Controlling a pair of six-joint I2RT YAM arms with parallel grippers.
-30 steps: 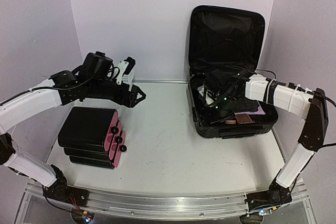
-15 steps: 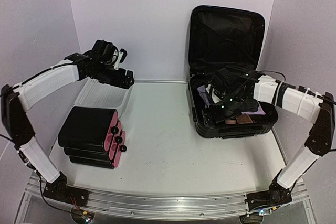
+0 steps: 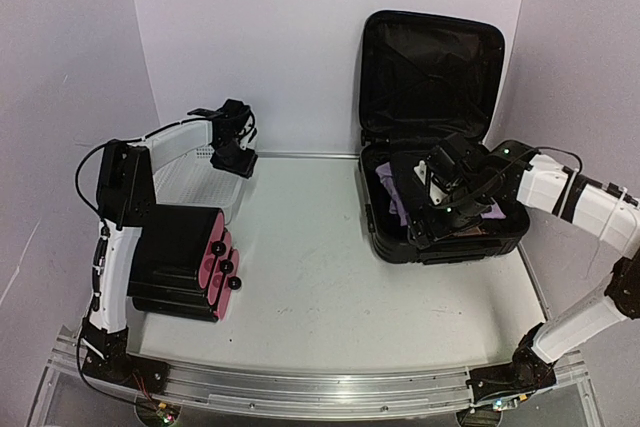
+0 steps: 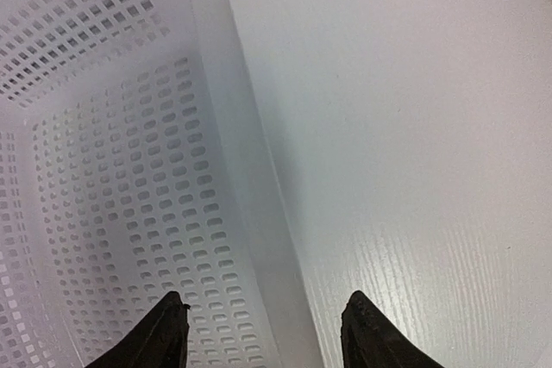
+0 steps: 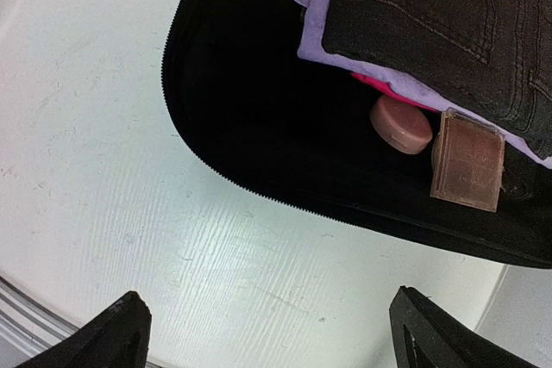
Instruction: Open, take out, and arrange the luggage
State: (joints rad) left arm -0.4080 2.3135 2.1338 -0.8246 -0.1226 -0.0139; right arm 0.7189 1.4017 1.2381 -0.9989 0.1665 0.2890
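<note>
Corner of the big black hard-shell suitcase (image 5: 259, 127), looking straight down

Dark folded jeans (image 5: 431, 23) fill the upper right, lying on a lavender cloth (image 5: 345, 58). Just below them sit a round pink compact (image 5: 401, 124) and, beside it, a flat brown rectangular case (image 5: 467, 159). White wood-grain table (image 5: 129, 170) covers the left and bottom. The right gripper (image 5: 267, 325) has its black fingertips (image 5: 116, 333) spread wide at the bottom corners, nothing between them.

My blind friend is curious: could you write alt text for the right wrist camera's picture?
Open black luggage seen from above: folded dark jeans on a lilac cloth, a round pink case and a brown rectangular box beside them. The right gripper hangs open over the luggage.
</note>
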